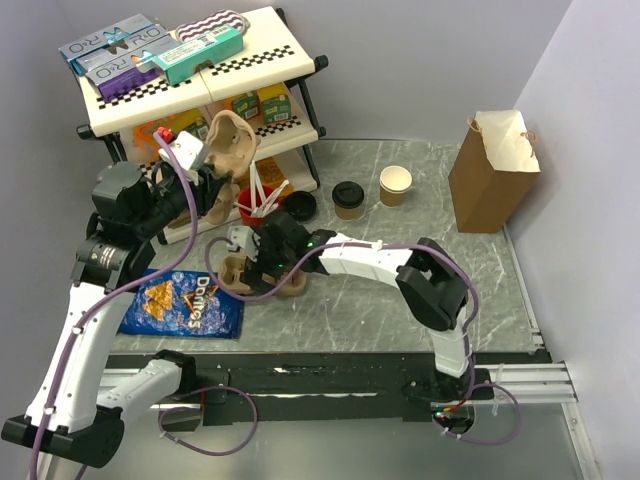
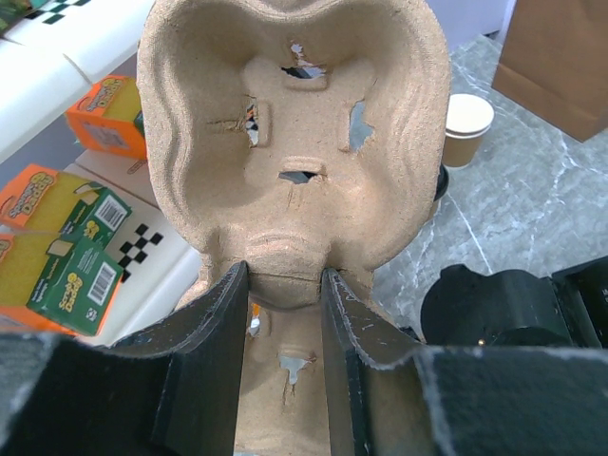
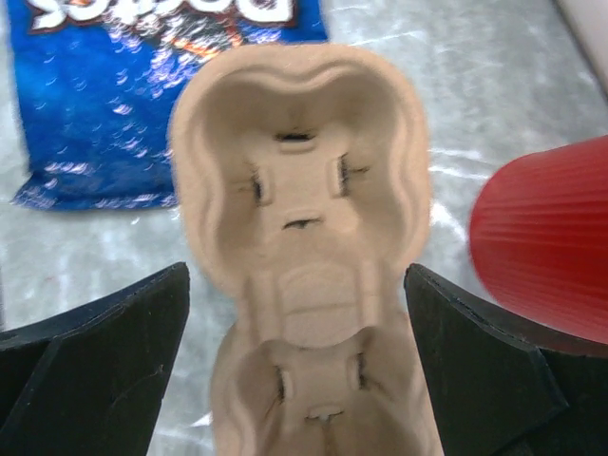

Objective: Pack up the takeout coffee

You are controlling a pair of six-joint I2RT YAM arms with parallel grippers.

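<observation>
The left gripper [image 2: 283,285] holds a cup tray [image 2: 294,142], the right gripper [image 3: 296,285] spreads wide over a second tray [image 3: 299,161], and the takeout coffee [image 1: 348,198] sits far off, unpacked.

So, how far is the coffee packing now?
Done: nothing yet; the coffee stands on the table, apart from the bag. In hand: the left end effector grips a carrier; the right end effector is open over a second carrier. Left: probably seat the coffee in a carrier, then bag it.
</observation>
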